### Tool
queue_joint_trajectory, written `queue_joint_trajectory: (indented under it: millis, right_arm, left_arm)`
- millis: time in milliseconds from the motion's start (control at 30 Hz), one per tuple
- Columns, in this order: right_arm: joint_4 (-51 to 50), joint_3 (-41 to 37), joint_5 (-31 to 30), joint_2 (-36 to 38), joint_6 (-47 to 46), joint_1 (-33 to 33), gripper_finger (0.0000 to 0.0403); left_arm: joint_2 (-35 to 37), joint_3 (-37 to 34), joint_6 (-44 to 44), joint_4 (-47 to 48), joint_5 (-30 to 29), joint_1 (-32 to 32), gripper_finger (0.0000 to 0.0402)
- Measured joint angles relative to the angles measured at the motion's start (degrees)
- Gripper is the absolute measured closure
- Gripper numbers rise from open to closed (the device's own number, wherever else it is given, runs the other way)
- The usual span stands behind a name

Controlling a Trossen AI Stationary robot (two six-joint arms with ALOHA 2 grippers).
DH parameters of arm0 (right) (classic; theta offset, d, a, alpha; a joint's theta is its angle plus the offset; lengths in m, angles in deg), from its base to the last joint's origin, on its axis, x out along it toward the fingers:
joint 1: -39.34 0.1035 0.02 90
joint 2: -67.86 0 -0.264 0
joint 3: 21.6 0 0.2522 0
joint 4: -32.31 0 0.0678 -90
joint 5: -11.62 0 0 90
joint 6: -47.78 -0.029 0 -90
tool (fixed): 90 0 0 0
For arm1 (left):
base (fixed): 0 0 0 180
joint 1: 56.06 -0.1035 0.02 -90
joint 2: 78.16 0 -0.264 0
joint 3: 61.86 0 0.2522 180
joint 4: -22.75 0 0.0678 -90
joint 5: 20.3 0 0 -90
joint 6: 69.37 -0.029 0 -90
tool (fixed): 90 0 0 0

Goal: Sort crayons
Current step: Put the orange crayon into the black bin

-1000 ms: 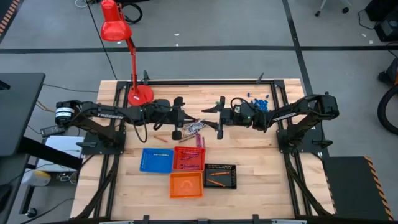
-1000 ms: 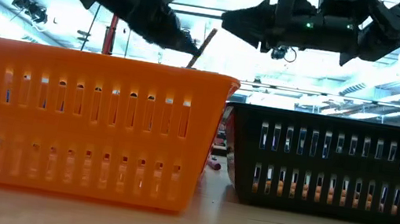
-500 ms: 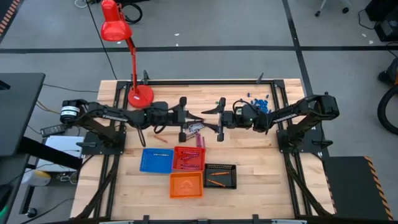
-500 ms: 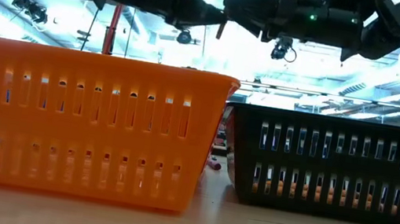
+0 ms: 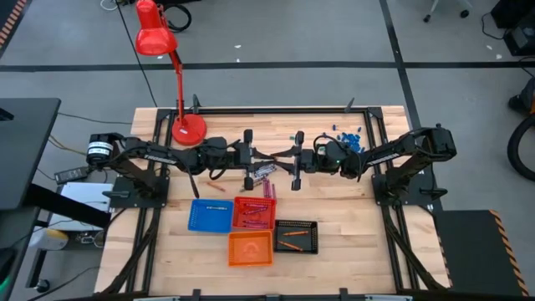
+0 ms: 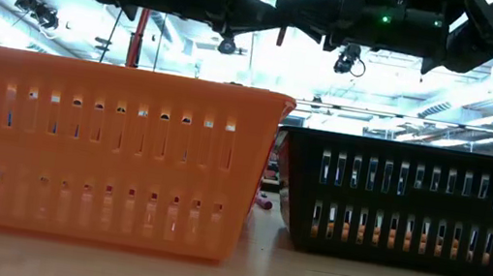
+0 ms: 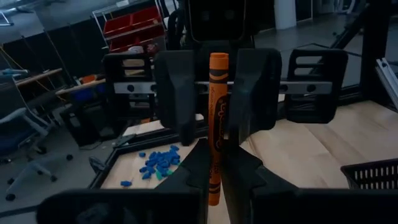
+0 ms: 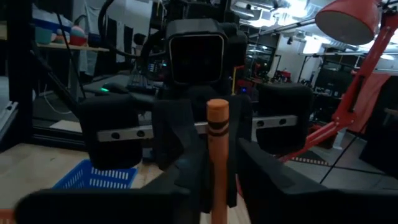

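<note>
The left gripper (image 7: pixel 214 163) pinches an upright orange crayon (image 7: pixel 217 124); the right gripper (image 8: pixel 217 180) fingers stand spread around it, above the loose crayons (image 5: pixel 262 170).

Compared with one second ago, the left gripper (image 5: pixel 261 160) is now further toward the middle of the table, while the right gripper (image 5: pixel 282 159) has stayed about where it was, so the two meet tip to tip above the crayon pile (image 5: pixel 262 171). The orange crayon (image 7: pixel 216 127) the left gripper carries, tilted before, now stands upright, and it sits between the right gripper's fingers (image 7: pixel 255 87), which are closer together than before.
</note>
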Motion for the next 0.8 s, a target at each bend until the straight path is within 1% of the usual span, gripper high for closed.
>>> queue_joint_trajectory:
  millis: [100,233,333,433,600,800]
  right_arm:
    - [0.0,0.0,0.0,0.0,0.0,0.0,0.0347]
    - [-0.5,0.0,0.0,0.0,0.0,0.0,0.0373]
    - [-1.6,0.0,0.0,0.0,-0.2,0.0,0.0373]
    - [-3.1,0.0,0.0,0.0,-2.1,0.0,0.0359]
    - [-6.3,0.0,3.4,0.0,-6.9,0.0,0.0353]
    - [-11.9,0.0,11.3,0.0,-17.7,0.8,0.0357]
  left_arm:
    - [0.0,0.0,0.4,0.0,0.0,0.0,0.0359]
    - [0.0,0.0,0.9,0.8,0.0,0.0,0.0322]
    - [0.0,0.0,0.9,3.7,-0.4,0.0,0.0292]
    - [0.0,0.0,0.9,9.2,-0.9,-0.1,0.0272]
    - [0.0,0.0,1.5,18.6,-3.2,-0.2,0.0269]
    - [0.0,0.0,4.3,25.6,-5.3,-0.2,0.0269]
